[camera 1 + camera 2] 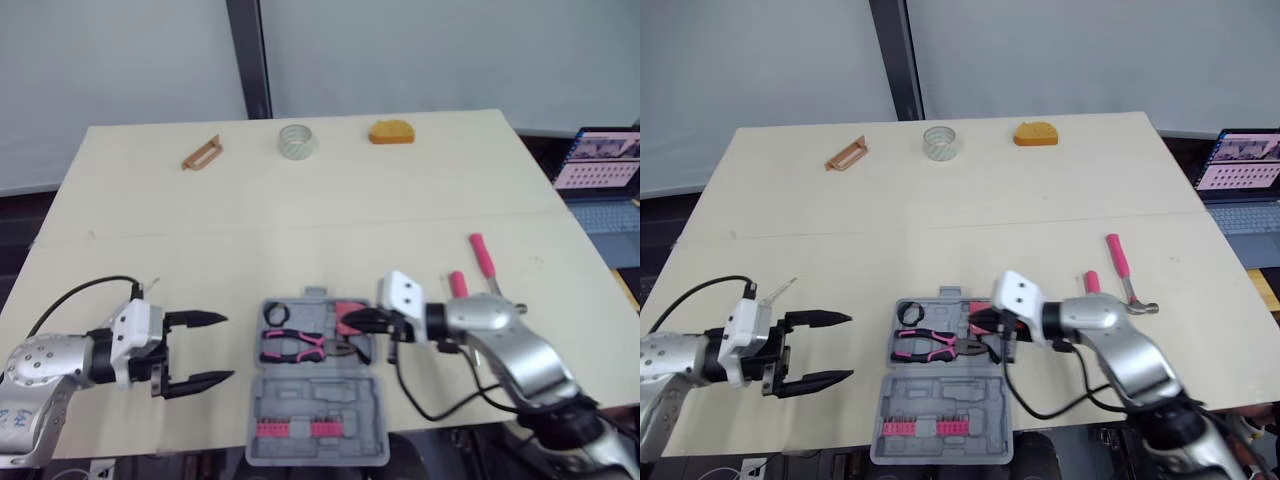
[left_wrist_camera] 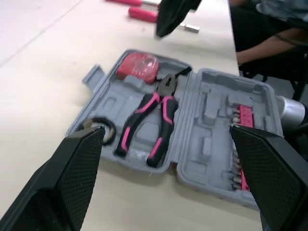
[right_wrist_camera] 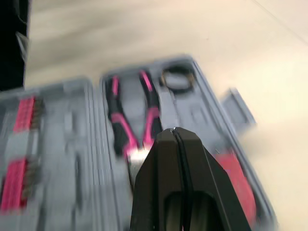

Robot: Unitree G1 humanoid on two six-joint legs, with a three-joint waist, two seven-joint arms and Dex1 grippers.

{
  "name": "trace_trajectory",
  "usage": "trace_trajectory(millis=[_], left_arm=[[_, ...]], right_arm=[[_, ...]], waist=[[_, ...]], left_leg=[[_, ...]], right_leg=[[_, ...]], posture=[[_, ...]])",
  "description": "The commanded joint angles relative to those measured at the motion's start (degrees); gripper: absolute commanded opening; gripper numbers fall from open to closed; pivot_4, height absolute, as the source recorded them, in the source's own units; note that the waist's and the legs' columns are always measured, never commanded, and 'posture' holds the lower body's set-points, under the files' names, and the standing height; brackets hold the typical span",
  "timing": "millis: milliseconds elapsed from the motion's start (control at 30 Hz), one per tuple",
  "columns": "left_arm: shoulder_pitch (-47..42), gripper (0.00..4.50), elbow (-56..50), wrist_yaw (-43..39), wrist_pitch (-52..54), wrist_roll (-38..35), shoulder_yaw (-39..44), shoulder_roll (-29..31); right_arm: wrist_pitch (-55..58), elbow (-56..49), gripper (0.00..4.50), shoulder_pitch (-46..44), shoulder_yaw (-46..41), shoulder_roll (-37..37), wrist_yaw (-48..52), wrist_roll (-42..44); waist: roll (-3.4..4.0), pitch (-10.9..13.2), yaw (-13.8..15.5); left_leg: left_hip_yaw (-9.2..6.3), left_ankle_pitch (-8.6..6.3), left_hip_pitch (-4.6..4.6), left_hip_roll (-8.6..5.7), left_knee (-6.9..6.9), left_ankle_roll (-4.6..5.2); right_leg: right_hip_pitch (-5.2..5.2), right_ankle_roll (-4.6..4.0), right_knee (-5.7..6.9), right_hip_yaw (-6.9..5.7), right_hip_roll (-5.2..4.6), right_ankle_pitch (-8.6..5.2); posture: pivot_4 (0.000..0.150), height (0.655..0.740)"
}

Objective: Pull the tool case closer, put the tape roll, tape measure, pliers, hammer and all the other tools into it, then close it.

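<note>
The grey tool case [image 1: 318, 420] lies open at the table's near edge. In its tray are pink-handled pliers [image 1: 293, 345], a small black ring [image 1: 275, 313] and a red tape measure [image 2: 139, 67]. Its lid holds a row of pink bits [image 1: 295, 429]. My right gripper [image 1: 355, 322] hovers shut over the tray's right end, by the red tape measure, with nothing seen between its fingers. My left gripper [image 1: 228, 348] stands open just left of the case. A pink-handled hammer [image 1: 485, 262] and a shorter pink-handled tool [image 1: 457, 284] lie to the right of the case.
Along the far edge lie a brown frame-shaped tool [image 1: 202, 153], a clear tape roll [image 1: 297, 140] and an orange slice of bread. A laptop [image 1: 600, 160] stands beyond the table's right edge. A cable hangs from each wrist.
</note>
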Motion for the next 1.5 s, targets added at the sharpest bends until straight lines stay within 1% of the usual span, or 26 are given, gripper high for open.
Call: trace_trajectory(millis=[33,67,133,167,267,300,367,400,433,467,567,700,867,900,967,1000,1033,1067,1133,1200,1233,1267,1300,1333,1400,1500], left_arm=[[4.0,4.50,-1.4,1.9,-1.1,0.4,2.4,-1.5],[5.4,4.50,-1.3,2.4,-2.5,1.4,2.8,-2.2],[8.5,4.50,-0.7,2.6,-5.1,2.5,3.4,-3.7],[9.8,4.50,-0.3,2.6,-6.4,2.9,3.6,-4.4],[12.7,4.50,1.9,1.8,-10.9,4.5,3.9,-5.9],[13.5,4.50,2.9,1.5,-12.7,4.9,4.2,-6.4],[15.0,4.50,5.1,1.3,-17.1,5.8,5.0,-7.6],[15.5,4.50,6.2,1.4,-19.7,6.4,5.4,-8.3],[16.3,4.50,7.6,1.3,-21.9,6.9,5.9,-8.8],[17.2,4.50,8.7,1.0,-23.3,7.0,6.2,-9.1],[19.2,4.50,11.2,0.2,-24.9,6.5,6.6,-9.3],[19.3,4.50,11.5,0.7,-25.7,6.3,6.3,-9.0],[19.0,4.50,10.0,2.7,-24.2,7.1,5.6,-8.6],[18.9,4.50,9.3,2.8,-22.6,6.9,5.0,-8.0],[16.4,4.50,6.3,4.8,-17.7,5.5,4.0,-7.2],[14.4,4.24,5.4,5.7,-15.5,5.4,3.1,-6.6],[12.5,3.88,5.0,5.9,-13.7,5.7,2.0,-5.8],[11.2,3.59,4.8,5.9,-12.4,6.3,1.0,-5.2],[9.2,2.66,4.9,6.6,-11.0,7.9,-0.4,-4.4],[6.5,1.61,4.7,7.3,-9.3,8.7,-2.3,-3.9],[5.5,1.18,4.5,7.0,-8.3,8.7,-3.3,-3.6],[4.6,0.75,4.5,7.0,-7.6,8.9,-4.1,-3.4],[4.2,0.13,4.4,7.0,-7.2,8.9,-4.6,-3.2],[3.9,0.06,4.5,6.5,-6.9,8.9,-5.1,-3.0],[3.3,0.06,4.7,6.0,-6.7,9.3,-6.2,-2.6],[0.8,0.06,6.2,6.1,-7.4,11.9,-9.8,-2.9]], right_arm=[[1.0,-4.5,0.03,4.8,-5.2,-2.8,0.4,3.6],[1.0,-5.3,0.03,7.1,-6.5,-3.7,0.3,4.1],[1.5,-6.7,0.55,12.3,-9.2,-5.2,-0.1,5.3],[1.5,-7.0,0.91,14.5,-10.2,-5.7,-0.1,5.7],[0.2,-6.9,2.33,19.2,-12.0,-6.2,-0.8,6.0],[-0.5,-6.7,2.87,20.7,-12.4,-6.1,-1.1,5.8],[-3.5,-5.8,3.82,23.5,-13.3,-5.5,-1.4,5.2],[-5.4,-5.2,4.37,24.8,-13.5,-5.4,-1.4,4.6],[-8.3,-4.4,4.47,26.2,-13.5,-5.3,-1.7,3.2],[-11.0,-3.6,4.47,27.5,-13.5,-5.3,-2.4,1.5],[-14.8,-0.8,4.47,30.2,-13.4,-5.4,-2.3,0.2],[-15.9,0.4,4.47,30.9,-13.2,-5.6,-2.0,0.3],[-15.5,0.7,4.47,31.5,-13.7,-5.8,-2.6,0.2],[-15.6,0.8,4.47,31.4,-13.9,-5.9,-2.5,0.3],[-15.4,0.9,3.94,30.4,-14.6,-6.4,-1.9,1.1],[-14.9,0.8,3.61,29.5,-14.7,-6.4,-1.7,1.7],[-14.3,0.6,2.98,28.4,-14.5,-6.4,-1.7,2.0],[-13.8,0.4,2.65,27.6,-14.2,-6.4,-1.7,2.2],[-13.2,0.2,1.64,26.5,-13.7,-6.3,-1.8,2.4],[-12.0,0.1,0.59,24.7,-12.6,-5.9,-2.3,2.3],[-11.2,0.1,0.13,23.8,-11.8,-5.7,-2.7,2.1],[-10.7,0.1,0.00,23.0,-11.1,-5.5,-2.9,1.8],[-10.4,0.1,0.00,22.6,-10.7,-5.4,-3.0,1.6],[-10.2,0.2,0.00,22.2,-10.2,-5.4,-2.9,1.4],[-10.1,0.4,0.00,21.7,-9.2,-5.3,-3.0,1.0],[-10.8,2.2,0.00,20.2,-6.6,-4.3,-4.5,-1.3]], waist=[[-0.02,0.0,-0.1],[-0.02,0.0,-0.1],[-0.03,0.0,-0.1],[-0.05,0.0,0.0],[-0.14,0.1,0.1],[-0.15,0.1,0.3],[-0.15,0.1,0.6],[-0.15,0.1,0.7],[-0.16,0.1,0.9],[-0.17,0.1,1.1],[-0.21,0.1,1.2],[-0.25,0.1,1.3],[-0.25,0.1,1.2],[-0.25,0.1,1.2],[-0.25,0.1,1.3],[-0.24,0.1,1.5],[-0.24,0.1,1.5],[-0.24,0.1,1.5],[-0.22,0.1,1.3],[-0.22,0.1,1.2],[-0.23,0.1,1.1],[-0.23,0.1,1.0],[-0.22,0.1,1.0],[-0.22,0.1,1.0],[-0.22,0.1,1.1],[-0.22,0.1,1.3]], left_leg=[[0.02,0.00,0.02,0.00,-0.02,0.00],[0.05,0.00,0.03,0.01,-0.04,0.00],[0.08,0.00,0.05,0.02,-0.08,0.00],[0.09,0.00,0.05,0.01,-0.12,0.00],[0.13,0.00,0.04,0.01,-0.09,0.00],[0.13,0.00,0.07,0.01,-0.06,0.00],[0.13,0.00,0.08,0.01,-0.05,0.01],[0.13,-0.01,0.08,0.01,-0.05,0.02],[0.14,-0.01,0.07,0.01,-0.05,0.02],[0.14,-0.01,0.08,0.01,-0.06,0.02],[0.16,-0.02,0.09,0.01,-0.02,0.03],[0.13,-0.02,0.08,0.02,0.07,0.03],[0.12,-0.03,0.08,0.02,0.07,0.05],[0.12,-0.03,0.08,0.02,0.07,0.05],[0.12,-0.03,0.09,0.02,0.08,0.05],[0.12,-0.03,0.09,0.02,0.10,0.05],[0.09,-0.03,0.08,0.02,0.16,0.05],[0.07,-0.03,0.08,0.02,0.18,0.05],[0.04,-0.03,0.09,0.02,0.19,0.05],[0.07,-0.03,0.08,0.02,0.11,0.05],[0.09,-0.03,0.09,0.02,0.04,0.05],[0.10,-0.03,0.08,0.02,-0.01,0.05],[0.12,-0.03,0.09,0.02,-0.01,0.05],[0.13,-0.03,0.08,0.02,0.01,0.05],[0.13,-0.03,0.09,0.02,0.03,0.05],[0.13,-0.03,0.09,0.02,0.08,0.05]], right_leg=[[0.00,0.00,-0.02,0.00,0.00,0.00],[0.00,0.00,-0.06,0.00,0.00,0.00],[0.01,0.00,-0.12,0.00,0.01,0.00],[0.03,0.00,-0.19,0.00,0.00,0.00],[0.08,0.00,-0.27,0.00,0.00,0.00],[0.10,0.00,-0.25,0.00,0.00,0.00],[0.11,0.00,-0.26,0.01,0.00,0.00],[0.12,0.00,-0.27,0.01,0.00,0.00],[0.11,0.00,-0.27,0.01,0.00,0.01],[0.11,0.00,-0.27,0.00,0.00,0.00],[0.13,0.00,-0.27,0.01,0.00,0.01],[0.15,0.00,-0.21,0.01,0.00,0.01],[0.15,0.00,-0.21,0.01,0.00,0.01],[0.15,0.00,-0.21,0.01,0.00,0.01],[0.16,0.00,-0.20,0.01,0.00,0.01],[0.17,0.00,-0.20,0.01,0.00,0.01],[0.19,0.00,-0.16,0.00,0.00,0.02],[0.19,0.00,-0.14,0.00,-0.01,0.02],[0.21,0.00,-0.12,-0.01,0.00,0.02],[0.19,0.00,-0.19,-0.01,0.00,0.02],[0.18,0.00,-0.22,-0.01,0.01,0.02],[0.14,0.00,-0.24,-0.01,0.01,0.02],[0.13,0.00,-0.23,-0.01,0.01,0.02],[0.13,0.00,-0.23,-0.01,0.01,0.02],[0.13,0.00,-0.21,0.00,0.01,0.02],[0.15,0.00,-0.20,0.00,0.00,0.02]], posture=[[0.150,0.7400],[0.150,0.7400],[0.150,0.7400],[0.150,0.7400],[0.150,0.7400],[0.150,0.7400],[0.150,0.7400],[0.150,0.7400],[0.150,0.7400],[0.150,0.7400],[0.150,0.7400],[0.150,0.7400],[0.150,0.7400],[0.150,0.7400],[0.150,0.7400],[0.150,0.7400],[0.150,0.7400],[0.150,0.7400],[0.150,0.7400],[0.150,0.7400],[0.150,0.7400],[0.150,0.7400],[0.150,0.7400],[0.150,0.7400],[0.150,0.7400],[0.150,0.7400]])
